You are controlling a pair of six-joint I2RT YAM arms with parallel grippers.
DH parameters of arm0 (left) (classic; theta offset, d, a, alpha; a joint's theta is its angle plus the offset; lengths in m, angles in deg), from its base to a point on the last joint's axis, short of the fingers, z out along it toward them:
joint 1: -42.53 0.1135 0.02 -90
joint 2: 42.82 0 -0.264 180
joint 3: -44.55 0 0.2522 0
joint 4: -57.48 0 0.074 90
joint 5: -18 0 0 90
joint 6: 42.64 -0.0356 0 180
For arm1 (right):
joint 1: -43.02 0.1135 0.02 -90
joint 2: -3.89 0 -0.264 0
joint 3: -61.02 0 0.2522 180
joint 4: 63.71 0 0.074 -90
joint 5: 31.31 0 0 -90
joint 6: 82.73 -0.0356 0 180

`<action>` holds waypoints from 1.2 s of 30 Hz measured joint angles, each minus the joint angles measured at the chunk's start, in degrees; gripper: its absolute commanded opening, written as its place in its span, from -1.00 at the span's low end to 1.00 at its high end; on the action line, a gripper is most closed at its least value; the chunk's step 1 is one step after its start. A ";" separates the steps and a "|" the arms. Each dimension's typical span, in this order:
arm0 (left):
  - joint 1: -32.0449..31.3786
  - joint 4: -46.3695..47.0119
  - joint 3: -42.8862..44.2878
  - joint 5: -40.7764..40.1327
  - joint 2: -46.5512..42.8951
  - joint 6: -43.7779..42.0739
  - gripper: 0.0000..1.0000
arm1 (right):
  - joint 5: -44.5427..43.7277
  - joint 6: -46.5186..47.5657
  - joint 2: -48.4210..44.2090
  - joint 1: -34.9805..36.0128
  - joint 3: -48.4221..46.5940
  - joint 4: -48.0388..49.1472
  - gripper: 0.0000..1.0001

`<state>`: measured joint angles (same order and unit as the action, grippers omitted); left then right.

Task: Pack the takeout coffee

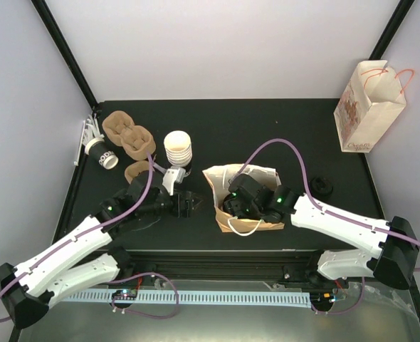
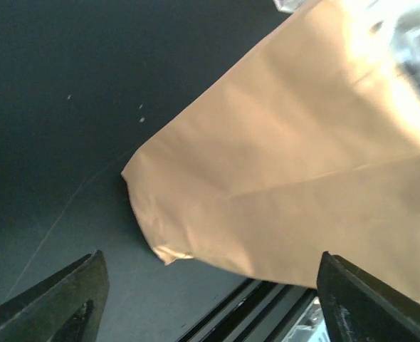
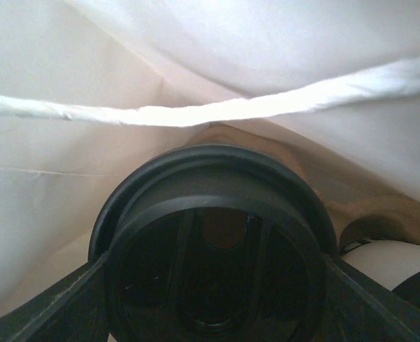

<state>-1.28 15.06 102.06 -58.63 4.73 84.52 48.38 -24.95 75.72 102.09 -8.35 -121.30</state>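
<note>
lidded coffee cup [image 3: 213,235] sits low inside the brown bag [image 1: 256,226], clamped at its black lid by the right gripper [image 1: 237,201]; a second cup [image 3: 399,260] lies beside it. risk: the white handle cord [image 3: 196,112] could snag the arm on withdrawal and tip the bag. the bag walls crowd the sides, so the only free way is up. left gripper [image 1: 186,204], wide and empty, hovers left of the bag.

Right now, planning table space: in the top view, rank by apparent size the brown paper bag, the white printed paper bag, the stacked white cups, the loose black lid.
1. Brown paper bag and white printed paper bag: too alike to rank.
2. Stack of white paper cups.
3. Loose round black lid.
</note>
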 measured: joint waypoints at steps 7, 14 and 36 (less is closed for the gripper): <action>0.00 2.60 -7.26 2.25 2.38 2.36 0.42 | 0.48 -0.04 -0.55 -0.28 0.44 0.07 -0.17; -0.02 7.67 -8.00 5.70 7.87 2.91 0.01 | 0.46 0.00 -0.55 -0.28 0.39 0.00 -0.16; -7.61 16.61 -8.09 4.83 30.62 4.90 -0.28 | 0.57 -0.04 0.39 -0.35 0.39 0.39 -0.12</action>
<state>-8.89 31.67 93.97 -53.80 35.36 89.42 48.95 -25.00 76.11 101.74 -7.96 -120.91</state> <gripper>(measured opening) 0.365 0.744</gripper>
